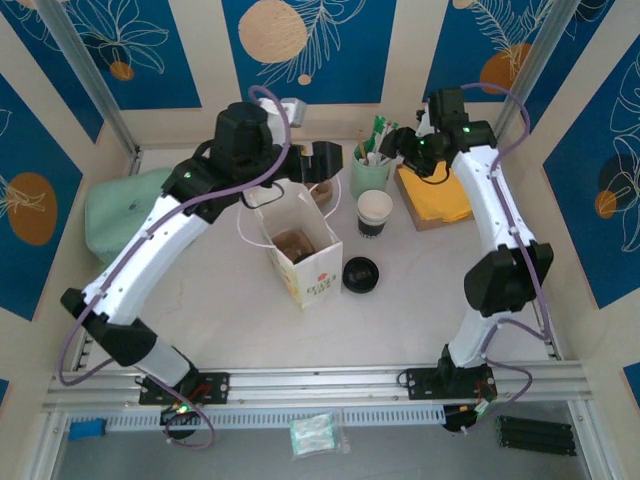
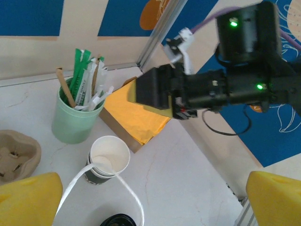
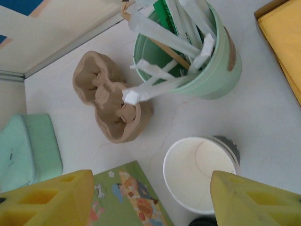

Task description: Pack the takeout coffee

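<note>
Where the white table (image 1: 220, 300) lies bare at centre right of the top view, the small disposable paper cup with white top and black lower band (image 1: 375, 212) stands upright, open-mouthed and empty inside. It sits at lower left centre of the left wrist view (image 2: 109, 157) and at lower right centre of the right wrist view (image 3: 200, 174).

- Just above it in the top view: mint-green cup of stirrers and sachets (image 1: 370, 170), close beside it, not touching.
- Below it, slightly left: round black plastic lid (image 1: 361, 272), lying flat, apart from the cup.
- Left of it: white paper bag with printed green panel (image 1: 300, 250), upright, mouth open, something brown inside that I cannot identify. One thin white handle loop (image 2: 127, 188) arcs across the cup's rim in the left wrist view.
- Upper left of it: brown moulded-pulp cup carrier (image 1: 322, 193).
- Right of it: yellow napkins in a flat brown tray (image 1: 432, 195).
- Far left: pale green soft pouch (image 1: 115, 215).

Left gripper (image 2: 150, 202): yellow fingers spread wide at both lower corners, grasping nothing.
Right gripper (image 3: 150, 197): jaws apart, above the table, nothing held. The cup appears between its fingers in the right wrist view, with no contact visible.
</note>
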`<move>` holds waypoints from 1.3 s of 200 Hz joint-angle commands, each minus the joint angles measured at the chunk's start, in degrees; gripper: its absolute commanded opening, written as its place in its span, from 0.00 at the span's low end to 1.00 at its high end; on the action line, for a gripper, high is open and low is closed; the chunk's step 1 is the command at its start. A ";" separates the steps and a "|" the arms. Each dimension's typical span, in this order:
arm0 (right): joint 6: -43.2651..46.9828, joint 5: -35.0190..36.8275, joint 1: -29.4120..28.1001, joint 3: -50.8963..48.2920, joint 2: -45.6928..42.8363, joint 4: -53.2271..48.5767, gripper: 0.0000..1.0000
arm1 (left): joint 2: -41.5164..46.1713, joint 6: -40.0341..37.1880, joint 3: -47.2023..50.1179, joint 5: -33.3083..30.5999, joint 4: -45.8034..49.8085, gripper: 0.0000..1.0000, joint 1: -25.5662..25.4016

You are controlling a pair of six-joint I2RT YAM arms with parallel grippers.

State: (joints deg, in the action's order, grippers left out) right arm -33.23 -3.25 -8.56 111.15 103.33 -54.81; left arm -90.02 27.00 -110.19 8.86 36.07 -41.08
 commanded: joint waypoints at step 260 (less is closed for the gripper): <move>11.50 12.30 -4.49 31.58 24.31 -10.58 0.34 | -5.51 -2.14 -5.29 -0.51 0.23 0.99 -3.01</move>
State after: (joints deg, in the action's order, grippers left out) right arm -22.61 9.06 -13.21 140.68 126.69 -63.99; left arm -94.80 25.54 -113.40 8.49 37.28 -43.64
